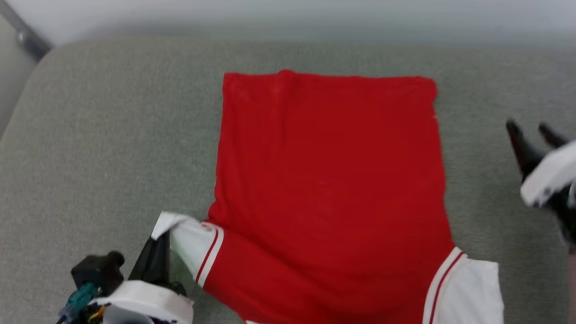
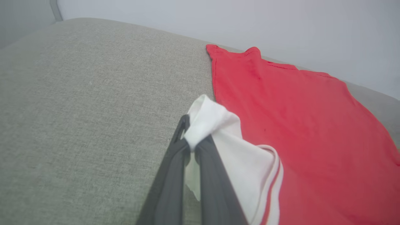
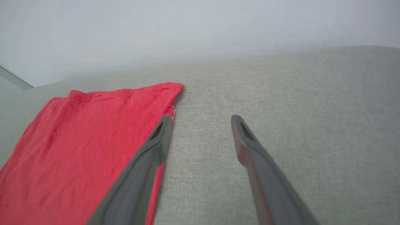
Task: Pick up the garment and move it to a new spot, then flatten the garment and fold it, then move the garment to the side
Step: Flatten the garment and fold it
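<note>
The red jersey T-shirt with white sleeves (image 1: 330,180) is lying spread on the grey fabric cushion (image 1: 112,135), the left claw (image 2: 191,137) pinching one sleeve (image 2: 215,122), the right claw (image 3: 202,120) hovering spread wide beside it. Flattening looks nearly done; that sleeve likely needs folding inward.

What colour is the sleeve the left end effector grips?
White sleeve, red-striped trim; best in left wrist view.
</note>
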Controlling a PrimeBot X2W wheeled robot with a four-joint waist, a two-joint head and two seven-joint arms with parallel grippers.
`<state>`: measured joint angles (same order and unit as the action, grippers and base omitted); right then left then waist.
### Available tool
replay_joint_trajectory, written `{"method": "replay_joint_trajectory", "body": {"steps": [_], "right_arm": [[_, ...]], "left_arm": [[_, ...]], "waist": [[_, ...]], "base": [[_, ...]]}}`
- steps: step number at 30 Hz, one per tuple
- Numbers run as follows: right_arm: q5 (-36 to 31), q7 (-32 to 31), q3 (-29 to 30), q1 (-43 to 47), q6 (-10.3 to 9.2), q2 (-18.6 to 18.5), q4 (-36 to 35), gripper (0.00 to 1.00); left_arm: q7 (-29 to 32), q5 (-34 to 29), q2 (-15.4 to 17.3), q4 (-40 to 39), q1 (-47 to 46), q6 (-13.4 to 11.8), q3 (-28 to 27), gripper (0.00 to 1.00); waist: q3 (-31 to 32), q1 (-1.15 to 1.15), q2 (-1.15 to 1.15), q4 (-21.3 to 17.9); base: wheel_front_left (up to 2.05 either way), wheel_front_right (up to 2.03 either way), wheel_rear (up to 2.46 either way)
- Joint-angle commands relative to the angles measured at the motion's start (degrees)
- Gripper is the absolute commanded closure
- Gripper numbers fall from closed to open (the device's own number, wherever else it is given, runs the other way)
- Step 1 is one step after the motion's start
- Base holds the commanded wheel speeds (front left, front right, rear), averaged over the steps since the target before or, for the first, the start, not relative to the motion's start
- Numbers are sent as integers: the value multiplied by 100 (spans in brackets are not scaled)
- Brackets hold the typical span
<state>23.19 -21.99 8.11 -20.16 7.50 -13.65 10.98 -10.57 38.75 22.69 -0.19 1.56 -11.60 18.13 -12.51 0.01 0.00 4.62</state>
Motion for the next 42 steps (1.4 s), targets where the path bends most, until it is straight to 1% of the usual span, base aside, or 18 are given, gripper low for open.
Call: {"method": "replay_joint_trajectory", "body": {"steps": [1, 3, 8, 11, 14, 15, 17, 22, 23, 24, 27, 32, 35, 36, 37, 38, 39, 42], "right_arm": [[-3, -156, -29, -676, -1, -53, 356, 0], [-47, -410, -60, -1327, -1, -133, 780, 0], [-189, -1368, -10, -2714, -1, -383, 1674, 0], [-392, -1939, 35, -3350, -2, -425, 2074, 0], [-637, -2473, 179, -3853, -1, -394, 2352, 0], [-801, -2788, 276, -4051, -1, -356, 2513, 0], [-961, -3060, 329, -4128, -1, -294, 2645, 0], [-1272, -3811, 568, -3843, -2, -18, 3062, 0], [-1324, -3946, 617, -3806, -2, 17, 3110, 58], [-1365, -4010, 645, -3775, -2, 50, 3095, 100], [-1415, -4027, 631, -3774, -1, 70, 2917, 100], [-1373, -3822, 417, -3838, -1, -140, 2589, 100], [-1263, -3623, 108, -3830, -1, -385, 2325, 100], [-1129, -3486, -174, -3745, -2, -559, 2098, 100], [-1129, -3486, -174, -3745, -2, -559, 2098, 100], [-900, -3395, -470, -3515, -2, -759, 1875, 100], [-827, -3338, -670, -3358, -2, -888, 1765, 100], [-433, -3243, -1046, -2821, -2, -1266, 1441, 100]], "left_arm": [[-102, -94, -60, -95, -234, 29, 11, 100], [-178, -163, -135, -196, -414, 63, 59, 100], [-278, -338, -308, -377, -798, 191, 243, 100], [-305, -458, -401, -471, -968, 159, 337, 100], [-324, -541, -481, -566, -1101, 198, 432, 100], [-340, -579, -525, -591, -1175, 225, 472, 100], [-357, -593, -574, -602, -1229, 248, 505, 100], [-389, -613, -652, -522, -1266, 288, 504, 100], [-399, -611, -668, -499, -1277, 291, 505, 100], [-407, -610, -685, -473, -1288, 299, 507, 100], [-422, -604, -699, -382, -1275, 330, 499, 100], [-418, -568, -676, -240, -1181, 331, 478, 100], [-384, -529, -617, -118, -1057, 269, 443, 100], [-338, -493, -557, -40, -937, 234, 403, 100], [-338, -493, -557, -40, -937, 234, 403, 100], [-273, -454, -490, 21, -792, 184, 366, 100], [-248, -422, -449, 53, -719, 151, 330, 100], [-175, -340, -321, 113, -460, 55, 210, 100]], "waist": [[-713, -1, 0, 383], [-959, -1, 0, 534], [-1475, -1, 0, 954], [-1745, -1, 0, 1099], [-1981, -1, 0, 1226], [-2091, -1, 0, 1298], [-2171, -1, 0, 1351], [-2236, -1, 0, 1401], [-2234, -1, 0, 1409], [-2222, -1, 0, 1416], [-2125, -1, 0, 1413], [-1855, -1, 0, 1348], [-1529, -1, 0, 1228], [-1273, -1, 0, 1119], [-1273, -1, 0, 1119], [-998, -1, 0, 1003], [-855, -1, 0, 925], [-399, -1, 0, 665]], "base": [[0, 0, 0], [0, 0, 0], [0, 0, 0], [0, 0, 0], [0, 0, 0], [0, 0, 0], [0, 0, 0], [0, 0, 0], [0, 0, 0], [0, 0, 0], [0, 0, 0], [0, 0, 0], [0, 0, 0], [0, 0, 0], [0, 0, 0], [0, 0, 0], [0, 0, 0], [0, 0, 0]]}}
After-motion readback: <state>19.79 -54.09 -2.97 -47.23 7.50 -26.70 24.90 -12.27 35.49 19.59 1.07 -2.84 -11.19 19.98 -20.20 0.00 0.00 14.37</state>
